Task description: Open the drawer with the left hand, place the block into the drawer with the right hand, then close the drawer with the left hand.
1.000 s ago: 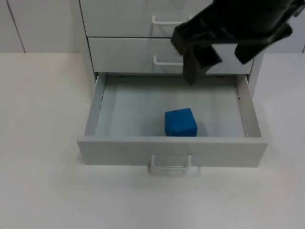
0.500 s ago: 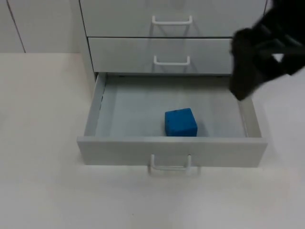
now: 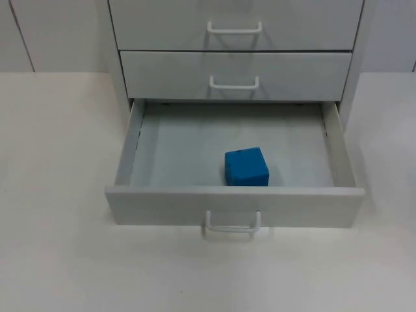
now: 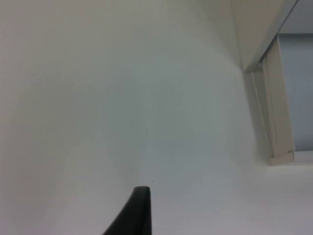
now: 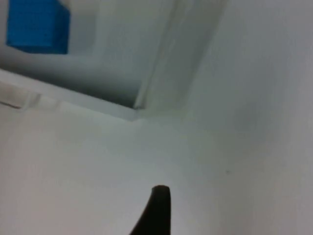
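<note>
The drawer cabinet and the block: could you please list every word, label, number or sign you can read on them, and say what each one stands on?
There is no readable text.
Cabinet: plain grey fronts with white handles, no label or number.
Open bottom drawer: plain, no marking.
Blue block in the drawer: a few tiny dark specks on top, too small to read as any sign.
Table: no writing.

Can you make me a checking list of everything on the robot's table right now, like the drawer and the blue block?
Surface: white table top, bare around the cabinet.
Job's things: small blue cube block lies inside the open bottom drawer of the white three-drawer cabinet; the two upper drawers are shut.
Clutter: nothing seen.
Grippers: left gripper's black fingertip over bare table beside the cabinet; right gripper's black fingertip over the table near the drawer's corner.
Cables: nothing seen.
Surroundings: grey partition wall behind.
</note>
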Robot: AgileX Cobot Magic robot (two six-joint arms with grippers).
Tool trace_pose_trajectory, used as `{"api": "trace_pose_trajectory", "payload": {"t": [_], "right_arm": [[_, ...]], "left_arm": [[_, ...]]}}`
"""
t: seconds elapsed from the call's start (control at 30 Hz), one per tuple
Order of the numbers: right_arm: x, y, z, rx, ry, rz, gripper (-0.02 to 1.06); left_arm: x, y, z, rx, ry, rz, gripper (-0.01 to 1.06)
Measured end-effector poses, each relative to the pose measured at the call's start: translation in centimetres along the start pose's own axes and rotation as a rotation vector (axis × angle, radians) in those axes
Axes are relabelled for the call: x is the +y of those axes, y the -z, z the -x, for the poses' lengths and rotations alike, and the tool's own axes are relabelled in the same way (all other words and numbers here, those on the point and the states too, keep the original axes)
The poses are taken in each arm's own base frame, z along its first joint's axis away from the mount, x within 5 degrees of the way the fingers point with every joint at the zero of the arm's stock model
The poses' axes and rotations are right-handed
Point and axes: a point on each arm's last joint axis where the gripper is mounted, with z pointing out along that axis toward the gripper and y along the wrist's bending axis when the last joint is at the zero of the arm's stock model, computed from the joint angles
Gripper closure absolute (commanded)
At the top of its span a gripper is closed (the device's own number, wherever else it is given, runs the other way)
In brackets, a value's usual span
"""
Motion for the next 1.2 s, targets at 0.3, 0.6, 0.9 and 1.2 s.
{"api": "trace_pose_trajectory", "payload": {"t": [0.3,0.6,0.9,1.2], "right_arm": [[-5.0,0.9,-0.9,-0.001,-0.171,-0.040,0.27],[-6.1,0.4,-1.7,0.015,-0.210,-0.042,0.27],[-6.3,0.3,-1.7,0.008,-0.193,-0.063,0.27],[-6.4,0.3,-1.5,-0.016,-0.189,-0.072,0.27]], "left_arm": [[0.0,0.0,0.0,0.001,0.000,0.000,0.03],[-0.6,0.0,0.2,-0.020,-0.027,-0.061,0.03],[-2.7,0.0,0.3,-0.043,-0.133,-0.193,0.05],[-6.2,-0.2,0.4,-0.066,-0.253,-0.342,0.09]]}}
